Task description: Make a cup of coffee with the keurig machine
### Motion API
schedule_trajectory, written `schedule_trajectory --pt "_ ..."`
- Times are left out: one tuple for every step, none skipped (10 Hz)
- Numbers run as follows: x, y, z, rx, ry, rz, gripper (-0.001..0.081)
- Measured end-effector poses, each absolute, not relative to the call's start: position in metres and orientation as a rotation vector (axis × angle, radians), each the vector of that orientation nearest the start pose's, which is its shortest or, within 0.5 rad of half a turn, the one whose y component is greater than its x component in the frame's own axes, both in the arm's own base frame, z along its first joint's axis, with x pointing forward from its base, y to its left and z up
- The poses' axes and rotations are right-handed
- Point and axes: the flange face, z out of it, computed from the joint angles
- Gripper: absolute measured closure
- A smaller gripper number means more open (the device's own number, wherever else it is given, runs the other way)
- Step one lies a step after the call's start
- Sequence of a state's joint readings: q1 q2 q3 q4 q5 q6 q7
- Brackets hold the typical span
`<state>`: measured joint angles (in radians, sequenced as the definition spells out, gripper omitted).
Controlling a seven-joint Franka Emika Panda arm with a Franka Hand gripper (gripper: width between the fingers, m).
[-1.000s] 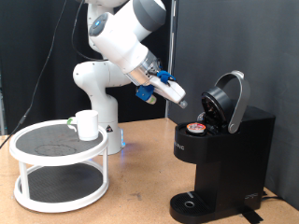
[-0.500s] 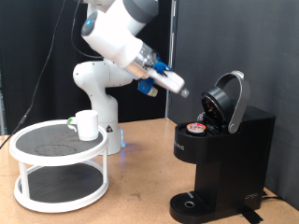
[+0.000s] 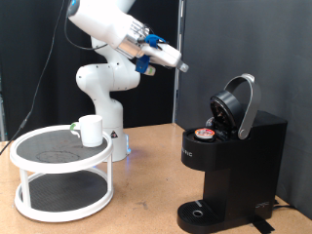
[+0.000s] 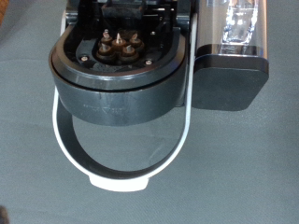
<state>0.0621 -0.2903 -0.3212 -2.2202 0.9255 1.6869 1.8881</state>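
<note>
The black keurig machine [image 3: 237, 151] stands at the exterior view's right with its rounded lid [image 3: 239, 102] hinged open. A small pod with a reddish top [image 3: 205, 134] sits in its open chamber. My gripper [image 3: 179, 62] is up in the air, above and to the left of the machine, touching nothing and holding nothing that shows. The small white cup [image 3: 91, 130] stands on the top tier of a round white stand [image 3: 58, 156] at the left. The wrist view shows the machine's raised lid and the needles on its underside; my fingers do not show there.
The white robot base [image 3: 102, 93] stands behind the stand. The machine's clear water tank [image 4: 234, 33] shows in the wrist view. The round drip base [image 3: 200, 213] is at the machine's foot, with nothing on it. A black curtain hangs behind.
My gripper has risen and moved left, away from the open machine. The pod, the lid and the cup have not moved.
</note>
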Motion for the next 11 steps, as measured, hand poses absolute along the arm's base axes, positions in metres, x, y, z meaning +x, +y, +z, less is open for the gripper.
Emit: schedule_trajectory --pt "0.454 -0.052 0.512 -0.895 2.218 1.173 0.0072" --pt "0.455 -0.052 0.511 -0.887 2.216 1.172 0.0072" --pt "0.455 -0.052 0.511 -0.879 2.213 1.166 0.0072" --pt "0.456 -0.051 0.511 -0.876 2.202 1.171 0.0072" --pt "0.456 -0.051 0.512 -0.875 2.196 1.174 0.0072" --pt "0.456 -0.051 0.511 -0.876 2.197 1.173 0.0072" --pt "0.456 -0.049 0.513 -0.886 2.184 1.185 0.0072" --pt "0.46 -0.042 0.52 -0.893 2.14 1.206 0.0072" --pt "0.465 -0.031 0.527 -0.912 2.098 1.231 0.0072" --pt "0.472 -0.019 0.533 -0.928 2.062 1.25 0.0072" --pt "0.479 -0.006 0.537 -0.932 2.039 1.254 0.0072"
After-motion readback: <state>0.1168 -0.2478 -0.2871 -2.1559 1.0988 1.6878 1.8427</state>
